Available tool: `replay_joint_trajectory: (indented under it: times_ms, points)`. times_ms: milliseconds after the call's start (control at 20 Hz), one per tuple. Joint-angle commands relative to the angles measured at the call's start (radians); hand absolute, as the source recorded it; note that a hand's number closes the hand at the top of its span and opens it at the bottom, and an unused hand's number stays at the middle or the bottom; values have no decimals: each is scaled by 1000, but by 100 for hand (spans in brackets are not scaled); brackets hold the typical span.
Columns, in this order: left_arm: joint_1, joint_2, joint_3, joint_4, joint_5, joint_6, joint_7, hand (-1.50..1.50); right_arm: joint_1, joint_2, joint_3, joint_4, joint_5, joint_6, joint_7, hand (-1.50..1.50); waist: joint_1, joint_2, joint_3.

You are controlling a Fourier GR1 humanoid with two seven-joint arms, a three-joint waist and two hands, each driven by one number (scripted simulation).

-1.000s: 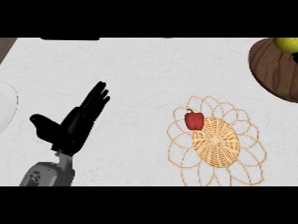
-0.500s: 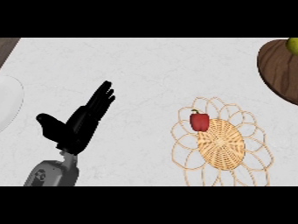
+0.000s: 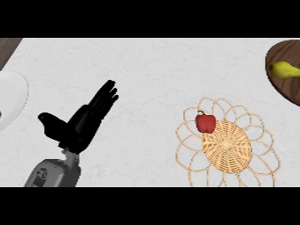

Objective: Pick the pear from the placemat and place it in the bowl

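Left hand [image 3: 81, 125], black with straight open fingers, holds nothing and sits where it did a second ago; the view has slid, bringing the far-left things further in. The pick is already done. Across the white marbled counter [image 3: 152, 70], the dark wooden bowl [image 3: 292, 85] at the right edge already carries the yellow-green pear [image 3: 287, 70]. Near the front edge, the woven wicker placemat [image 3: 227, 143] bears only a red bell pepper [image 3: 205, 123]. A white plate [image 3: 9, 94] lies at the left edge.

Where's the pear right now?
In the head view the pear lies at the far right, near the top, inside the dark wooden bowl. It is up and to the right of the woven placemat that holds a red pepper.
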Motion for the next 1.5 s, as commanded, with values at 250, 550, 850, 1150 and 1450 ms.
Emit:
replay_joint_trajectory:
  times_ms: [250, 550, 850, 1150, 1450]
  points:
    - [-32, 12, 36, 19, 11, -7, 0, 0, -26, 29, -268, 5, -282, -93, -242, -150, -33, -8, 5]
    - [-10, 22, 71, 31, 24, 6, 13, 0, 28, 71, -448, -76, -515, -59, -578, -150, -73, -28, 0]
    - [103, 18, 59, 20, -6, 1, -65, 0, 160, 107, -507, -181, -659, 119, -759, -150, -105, -49, -7]
    - [97, 37, 84, -49, 1, 36, 17, 0, 412, 200, -526, -386, -754, 290, -878, -150, -146, -65, -9]
    - [122, 36, 92, -41, -4, 46, 11, 0, 675, 344, -499, -602, -777, 400, -967, 150, -193, -73, -12]
